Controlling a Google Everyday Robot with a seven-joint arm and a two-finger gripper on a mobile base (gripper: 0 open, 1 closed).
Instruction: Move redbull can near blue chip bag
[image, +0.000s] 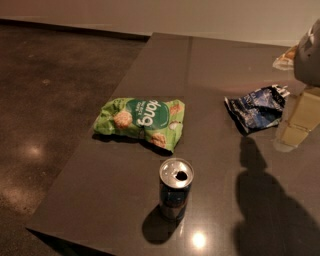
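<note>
The redbull can stands upright near the front edge of the dark table, its silver top with the pull-tab hole facing up. The blue chip bag, crumpled with white markings, lies at the right of the table, well behind and to the right of the can. My gripper hangs at the right edge of the view, just right of the blue chip bag and far from the can. It holds nothing that I can see.
A larger green snack bag lies just behind and left of the can. A pale orange finger of my gripper shows at the far right back. The table's left and front edges drop to a dark floor.
</note>
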